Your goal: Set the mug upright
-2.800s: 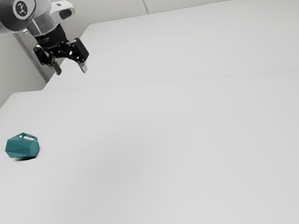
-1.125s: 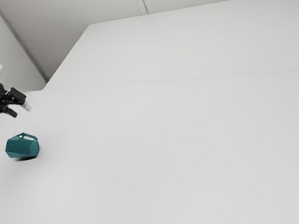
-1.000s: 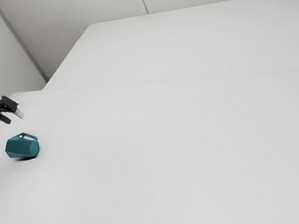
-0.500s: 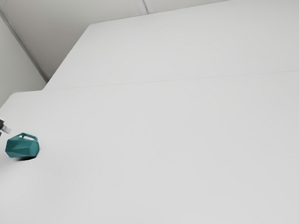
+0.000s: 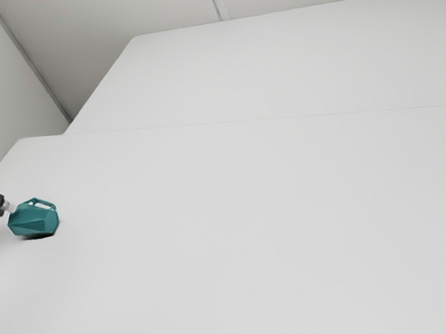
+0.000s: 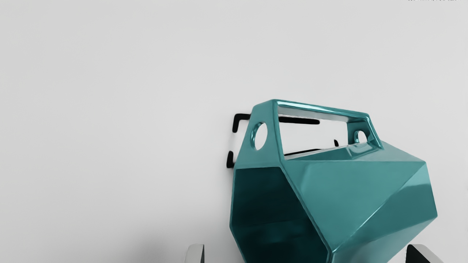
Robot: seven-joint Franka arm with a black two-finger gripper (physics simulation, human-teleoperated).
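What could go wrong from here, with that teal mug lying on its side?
The mug looks closer to one fingertip of the open gripper than to the other, so closing might shove it sideways first. Its slanted, faceted sides could slip or twist in the grip. And the handle juts upward, so it might catch on the hand.

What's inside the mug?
In the mug, dark inner walls show, with no contents I can make out; its deeper part is hidden by shadow and its own side.
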